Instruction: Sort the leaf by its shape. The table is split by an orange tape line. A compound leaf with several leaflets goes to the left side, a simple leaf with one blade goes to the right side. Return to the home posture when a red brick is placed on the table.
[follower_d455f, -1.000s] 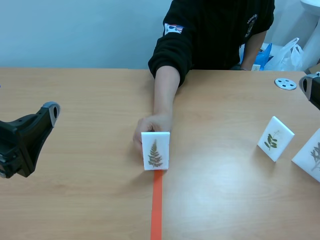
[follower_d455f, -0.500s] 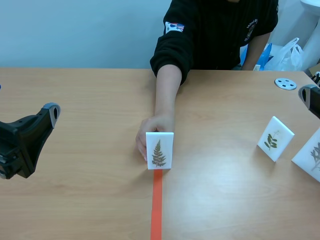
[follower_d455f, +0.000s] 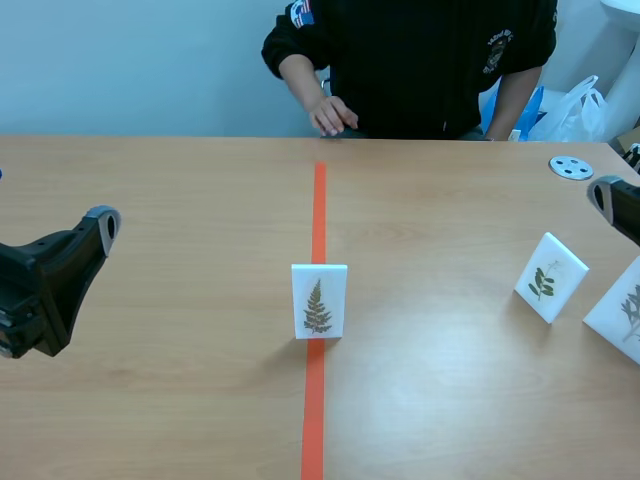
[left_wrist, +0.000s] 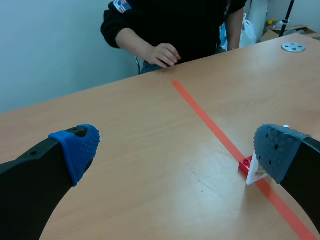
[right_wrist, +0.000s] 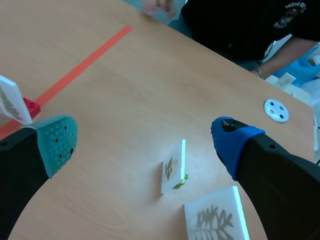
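A white card with a fern-like leaf of several leaflets (follower_d455f: 319, 301) stands upright on the orange tape line (follower_d455f: 319, 210) at mid-table. In the left wrist view the card (left_wrist: 254, 172) shows edge-on beside my right-hand finger, on a small red base (left_wrist: 245, 164). In the right wrist view the same card (right_wrist: 10, 102) and its red base (right_wrist: 30, 106) lie beyond one finger. My left gripper (left_wrist: 175, 150) hovers open left of the card, holding nothing. My right gripper (right_wrist: 145, 142) is open over the right side, also with nothing in it.
Two more leaf cards stand at the right: one (follower_d455f: 551, 277) (right_wrist: 173, 167) with a small sprig, another (follower_d455f: 620, 310) (right_wrist: 215, 217) at the table edge. A white disc (follower_d455f: 571, 167) lies far right. A person's hand (follower_d455f: 330, 115) rests at the far edge.
The person's hand let go of the fern card and drew back to the far edge. The card stays upright on the tape line. Neither arm has moved.
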